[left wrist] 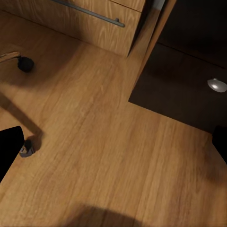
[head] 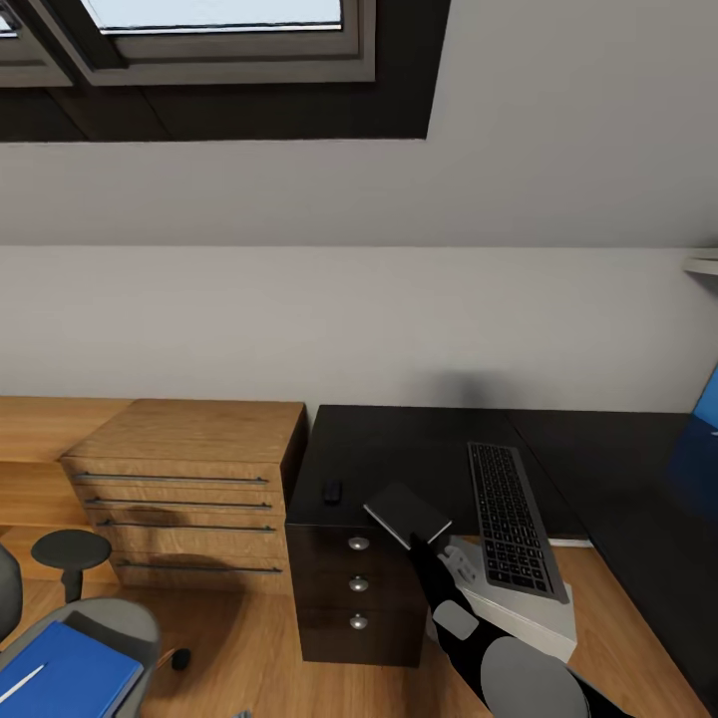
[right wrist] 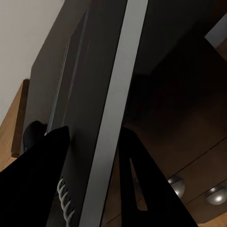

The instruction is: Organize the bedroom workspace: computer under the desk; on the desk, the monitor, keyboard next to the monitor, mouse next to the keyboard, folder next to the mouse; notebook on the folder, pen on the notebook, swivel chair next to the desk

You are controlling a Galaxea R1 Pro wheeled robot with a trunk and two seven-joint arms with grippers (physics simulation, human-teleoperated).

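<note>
The right gripper [head: 431, 538] is clamped on the notebook [head: 406, 515], holding it tilted over the front edge of the desk [head: 399, 439], near the mouse [head: 332, 491] and keyboard [head: 509, 519]; the keyboard overhangs the computer [head: 534, 613]. The folder [head: 65, 670] lies on the swivel chair [head: 120, 623] with the pen [head: 20, 684] on it, so stacking looks undone; I cannot tell the left gripper's opening.

Soft, even daylight comes from the skylight [head: 214, 15] overhead. The white wall [head: 359, 329] is bright; the glossy black desk [head: 419, 449] swallows detail (faint reflections only). Broad soft shadows lie across the wood floor [left wrist: 94, 142]. Renders are sharp, with wide-angle stretching at the edges.
</note>
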